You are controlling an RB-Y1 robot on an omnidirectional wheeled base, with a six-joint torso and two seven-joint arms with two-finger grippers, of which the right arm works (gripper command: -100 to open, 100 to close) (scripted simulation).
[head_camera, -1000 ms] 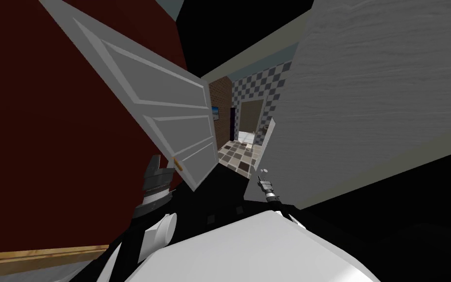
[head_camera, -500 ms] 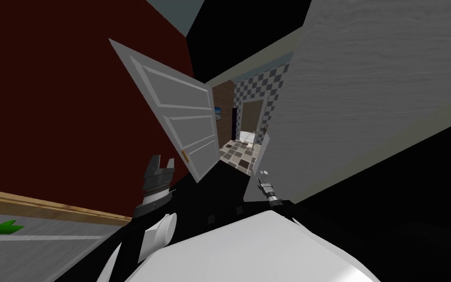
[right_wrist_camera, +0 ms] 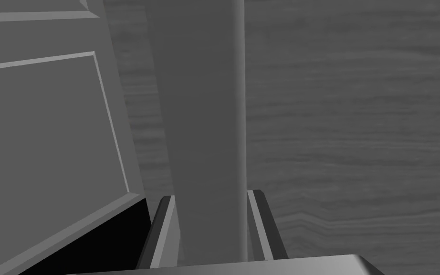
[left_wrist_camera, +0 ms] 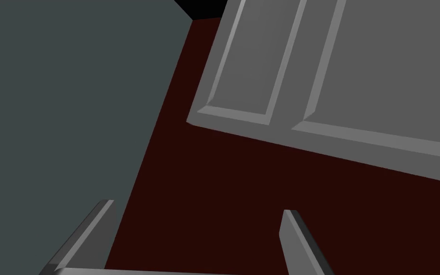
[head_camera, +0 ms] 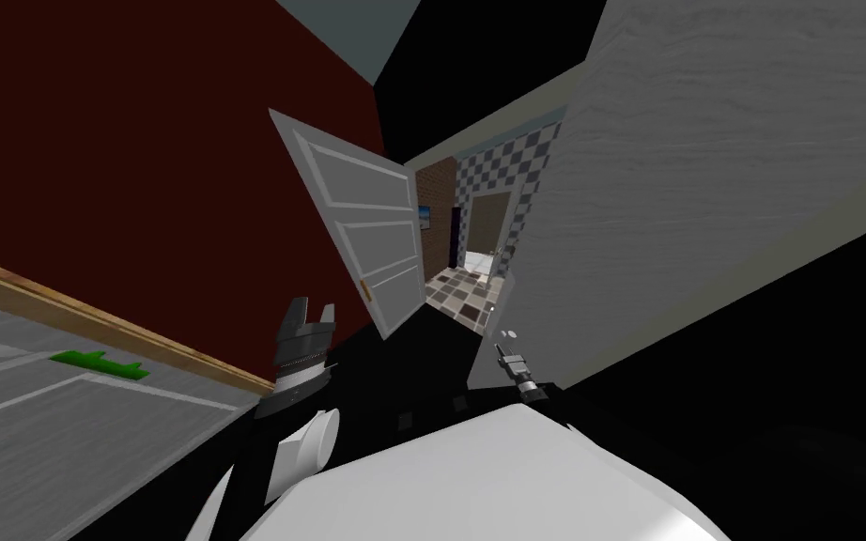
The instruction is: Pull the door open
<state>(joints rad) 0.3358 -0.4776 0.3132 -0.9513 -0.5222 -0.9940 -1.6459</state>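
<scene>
The left gripper [left_wrist_camera: 196, 206] is wide open. Its two fingers [left_wrist_camera: 90, 234] stand far apart and there is nothing between them. It touches nothing. In the head view it is raised in front of the red wall [head_camera: 140, 169], a little below and to the left of the door [head_camera: 370, 235], and clearly apart from it.

In the left wrist view the red wall lies behind the fingers. Beside it is a flat grey-green surface [left_wrist_camera: 61, 119], and further off the panelled face of the door.

The door is grey-white with raised panels and stands wide open, swung to the left of the opening, near the red wall. Its small yellowish handle [head_camera: 365, 291] sits at the edge nearest to the left gripper, with a gap between them.

Through the opening there is a chequered floor [head_camera: 459, 296], a brick wall [head_camera: 439, 197] and a chequered wall [head_camera: 506, 160].

The right gripper [head_camera: 506, 332] is low on the right side of the opening, beside the grey wall [head_camera: 703, 188] with a grain pattern. In its wrist view a grey strip [right_wrist_camera: 209, 119] rises straight ahead of it. Whether it grips this strip I cannot tell.

In front of the red wall runs a wooden edge, like that of a countertop. Below it is a grey cabinet front with a green handle [head_camera: 98, 362] on it. A black area [head_camera: 797, 376] lies to the right of the grey wall.
</scene>
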